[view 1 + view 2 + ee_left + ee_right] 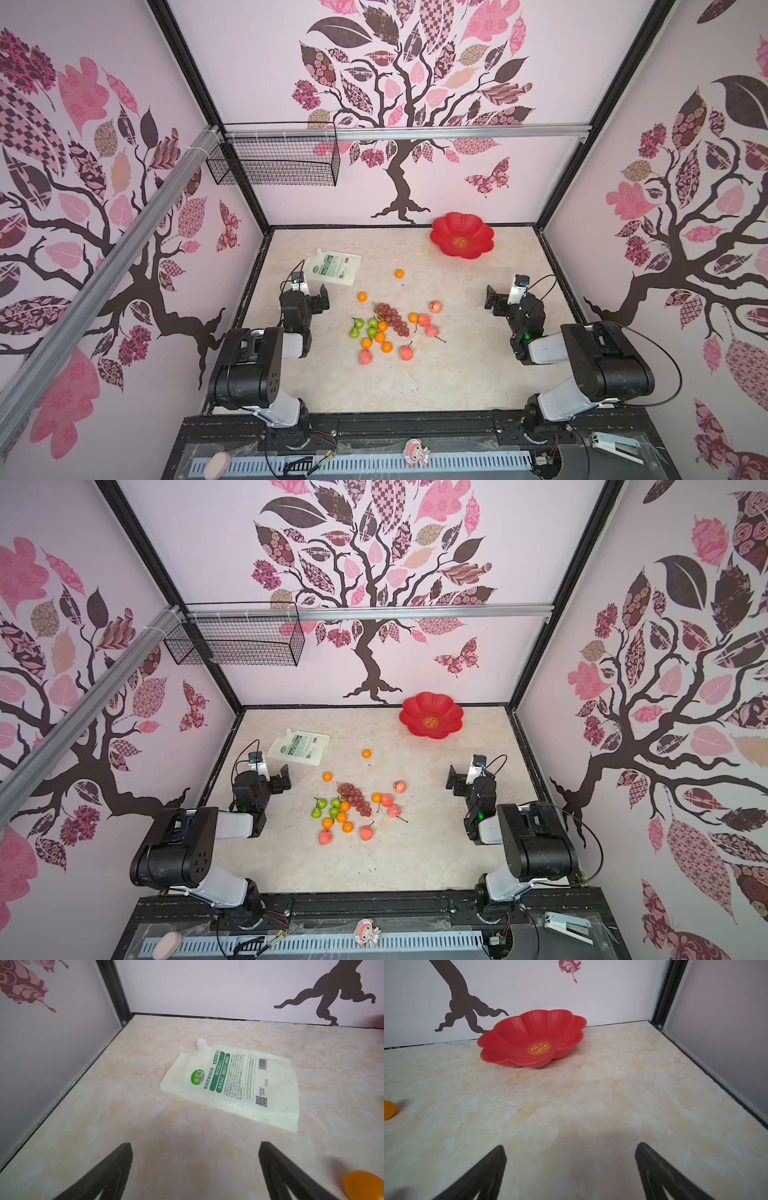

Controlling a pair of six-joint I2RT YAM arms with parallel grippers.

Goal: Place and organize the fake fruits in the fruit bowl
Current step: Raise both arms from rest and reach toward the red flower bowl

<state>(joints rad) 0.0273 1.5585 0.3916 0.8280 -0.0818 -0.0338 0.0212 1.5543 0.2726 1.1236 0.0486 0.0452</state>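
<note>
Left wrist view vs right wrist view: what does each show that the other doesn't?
Left wrist only: the white pouch with a green label, lying flat ahead of the open left gripper. Right wrist only: the red fruit bowl, empty, by the back wall, ahead of the open right gripper. Both: the marbled tabletop, the tree decal on the wall, and an orange fruit at the frame edge; I cannot tell whether it is the same one.
</note>
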